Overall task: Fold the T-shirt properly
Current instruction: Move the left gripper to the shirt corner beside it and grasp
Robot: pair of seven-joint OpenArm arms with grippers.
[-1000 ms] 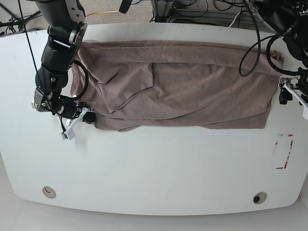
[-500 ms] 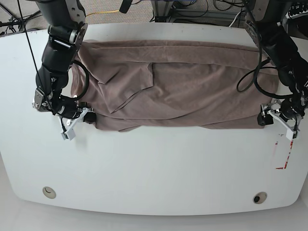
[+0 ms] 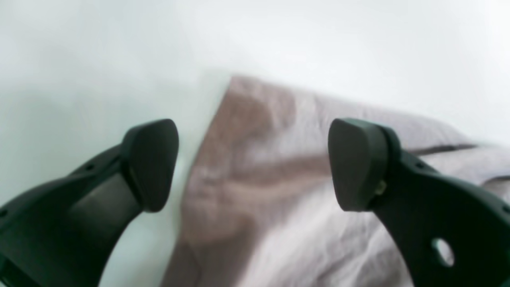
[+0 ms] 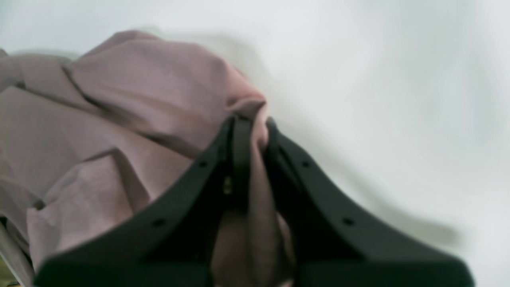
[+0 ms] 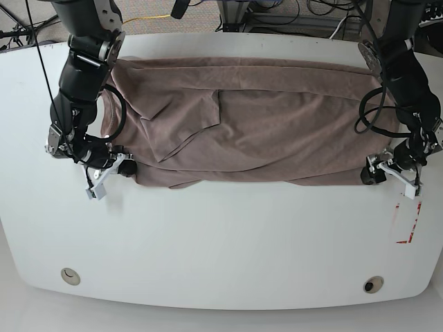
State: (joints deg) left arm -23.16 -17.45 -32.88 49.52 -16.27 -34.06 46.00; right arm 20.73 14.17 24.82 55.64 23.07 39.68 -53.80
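So the T-shirt (image 5: 256, 124) is spread across the far half of the white table (image 5: 221, 242), already doubled over into a long band that runs from the left side to the right side; one sleeve flap lies folded on top near the middle, and the near hem is a bit wavy rather than straight.

The right pincer (image 4: 249, 123) is clamped on a bunched bit of the T-shirt at the band's near corner by the table's left edge; the wrist view shows a ridge of pink cloth squeezed between the closed jaws, so that corner is pinned, probably as the anchor for the next fold.

The left pincer (image 3: 253, 163) is down at the opposite near corner by the table's right edge with its jaws spread wide apart and nothing in them; the cloth's corner sits right between the two fingertips (image 3: 151, 163), so it looks lined up to bite but hasn't yet.

My guess: both near corners get gripped so the band can be lifted evenly; if the left one closes too shallow, the thin cloth could slip out and the fold goes crooked.

There's also a red-marked rectangle (image 5: 407, 218) on the table near the right edge, bare.
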